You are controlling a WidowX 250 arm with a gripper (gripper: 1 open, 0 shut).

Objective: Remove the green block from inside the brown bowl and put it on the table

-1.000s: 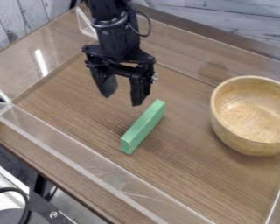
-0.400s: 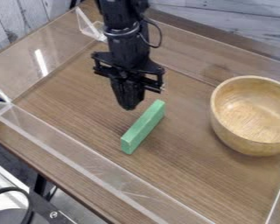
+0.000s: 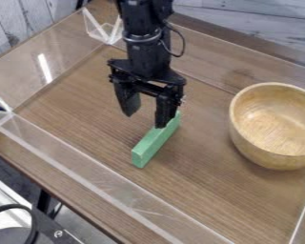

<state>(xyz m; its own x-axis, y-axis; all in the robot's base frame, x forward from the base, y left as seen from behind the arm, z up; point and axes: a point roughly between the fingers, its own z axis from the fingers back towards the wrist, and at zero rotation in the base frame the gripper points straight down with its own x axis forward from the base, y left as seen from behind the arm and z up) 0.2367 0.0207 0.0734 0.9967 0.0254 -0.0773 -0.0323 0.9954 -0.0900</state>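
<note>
Brown wood-grain desk (image 3: 79,105), fenced by low clear acrylic walls (image 3: 66,157) that catch glare along the near-left edge. Beyond the far wall, a pale whitish planked surface; below the near edge, dark cables and a slice of blue at lower left — too cropped to identify.

Green block (image 3: 156,142) flat on the desk near the centre, lying diagonally, one end toward the near-left, the other toward the far-right. Outside the bowl, well apart from it.

Brown bowl (image 3: 276,125) at the right, upright, pale inside showing, nothing visible in it. Partly cut by the right edge of the view.

Black arm coming down from the top centre, pointing straight down. Gripper (image 3: 146,110) above the block's far end, fingers (image 3: 164,112) spread wide, holding nothing. Right-hand finger tip overlaps the block's upper end in this view — touching or just above, cannot tell. Left-hand finger over bare desk beside the block.

Nothing between block and bowl but bare wood grain. Arm hides a strip of the desk behind it.
</note>
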